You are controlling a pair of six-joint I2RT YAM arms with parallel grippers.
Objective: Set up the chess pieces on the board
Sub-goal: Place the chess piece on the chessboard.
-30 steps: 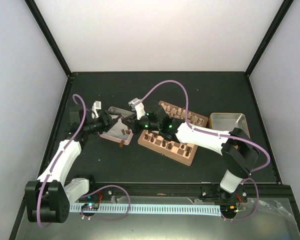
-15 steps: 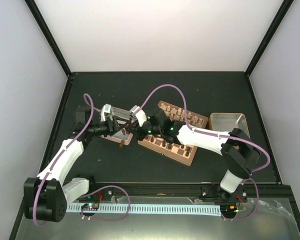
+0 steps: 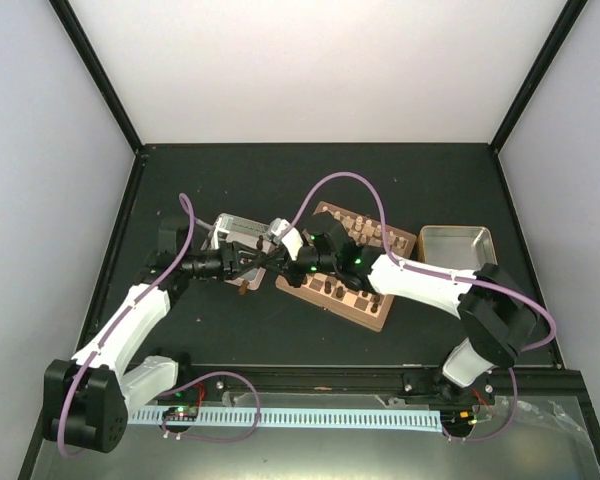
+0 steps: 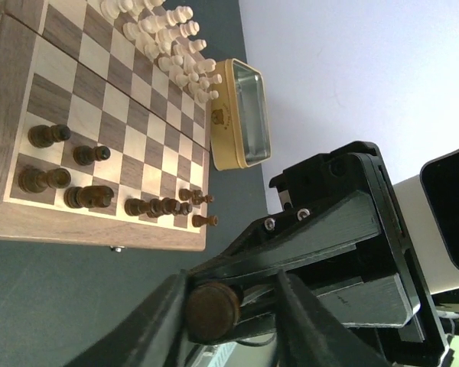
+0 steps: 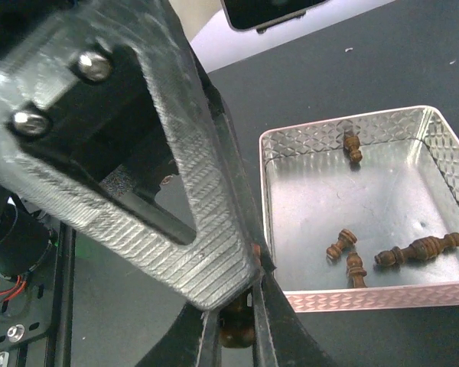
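Beside the tray (image 5: 367, 297), the right pincer (image 5: 236, 306) clenches a chess piece (image 5: 234, 329); left pincer (image 4: 229, 294) grip unclear.

board (image 4: 84, 233) cut by frame edge; chess piece (image 5: 236, 325) mostly hidden

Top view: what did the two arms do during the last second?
The left end effector swung right over the tray to meet the right end effector, which drew slightly nearer the bases. The left fingers now flank the dark chess piece pinched by the right one. The board and the pieces on it stayed put.
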